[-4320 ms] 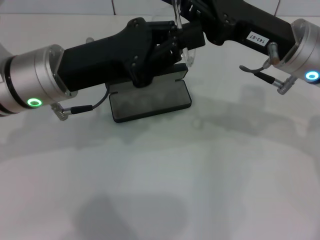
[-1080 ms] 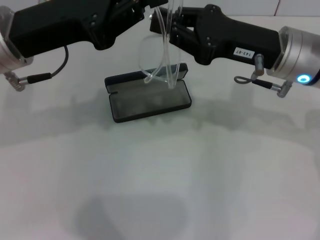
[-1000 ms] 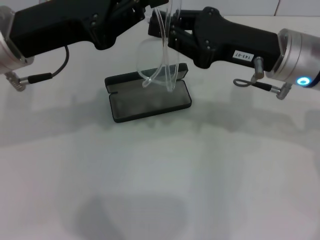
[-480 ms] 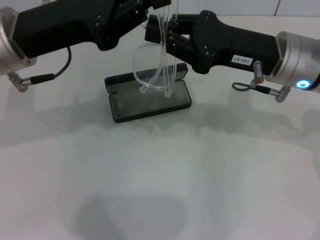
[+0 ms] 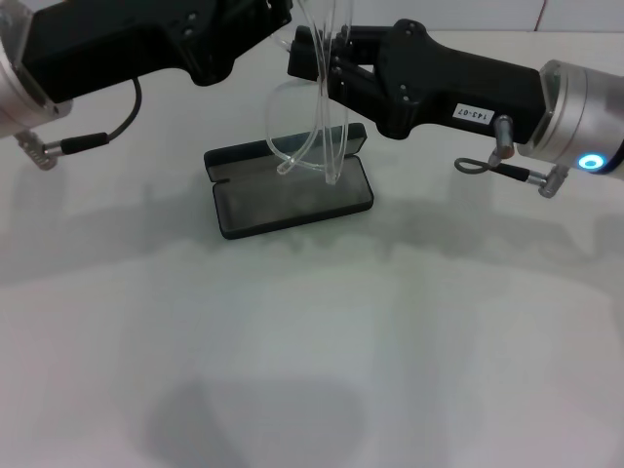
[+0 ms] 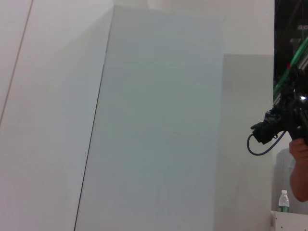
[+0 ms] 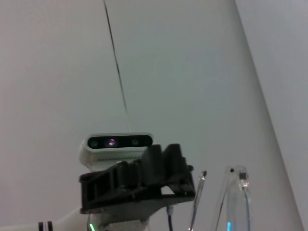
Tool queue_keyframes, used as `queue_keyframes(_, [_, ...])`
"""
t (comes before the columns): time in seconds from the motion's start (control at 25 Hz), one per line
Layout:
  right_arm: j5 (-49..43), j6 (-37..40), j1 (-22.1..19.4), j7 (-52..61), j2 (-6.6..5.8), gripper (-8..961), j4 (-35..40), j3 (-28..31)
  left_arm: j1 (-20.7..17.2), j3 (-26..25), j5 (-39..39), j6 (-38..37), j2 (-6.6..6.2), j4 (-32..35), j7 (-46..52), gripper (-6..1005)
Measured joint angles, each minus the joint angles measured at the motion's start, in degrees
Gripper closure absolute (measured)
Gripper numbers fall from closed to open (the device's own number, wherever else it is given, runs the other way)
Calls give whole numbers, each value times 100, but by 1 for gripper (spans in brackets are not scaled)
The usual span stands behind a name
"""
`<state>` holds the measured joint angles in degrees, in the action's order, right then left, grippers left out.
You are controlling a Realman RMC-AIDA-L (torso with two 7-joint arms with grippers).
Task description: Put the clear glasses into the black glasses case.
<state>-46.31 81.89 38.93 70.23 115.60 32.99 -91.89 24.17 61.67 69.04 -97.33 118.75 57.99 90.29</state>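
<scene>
The black glasses case [image 5: 292,200] lies open on the white table, grey lining up and lid toward the back. The clear glasses [image 5: 281,122] hang upright well above it, their thin arms reaching down. My right gripper [image 5: 312,57] comes in from the right above the case and seems shut on the glasses' upper part. My left gripper [image 5: 278,15] is higher, at the picture's top edge, close to the top of the glasses. The right wrist view shows the glasses' two arms [image 7: 236,192] beside the left arm's wrist camera [image 7: 117,143].
A thin cable loop [image 5: 478,164] hangs under the right forearm, and a black cable [image 5: 97,136] under the left one. The white table [image 5: 312,341] stretches toward me in front of the case. The left wrist view faces a wall, with a bottle [image 6: 284,202] far off.
The left gripper has risen a little and the right one has come down a little. In the last second the right gripper and the hanging glasses drifted left, then slightly back right.
</scene>
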Motion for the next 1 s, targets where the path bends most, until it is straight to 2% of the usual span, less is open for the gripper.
queue_keyframes(0.68, [-15, -22, 48, 34, 15, 831, 181, -197, 81, 2, 48, 42, 27, -38, -61, 901])
queue_keyframes(1.0, [-18, -57, -14, 36, -4, 831, 163, -154, 6, -78, -50, 29, 26, 2, -64, 901])
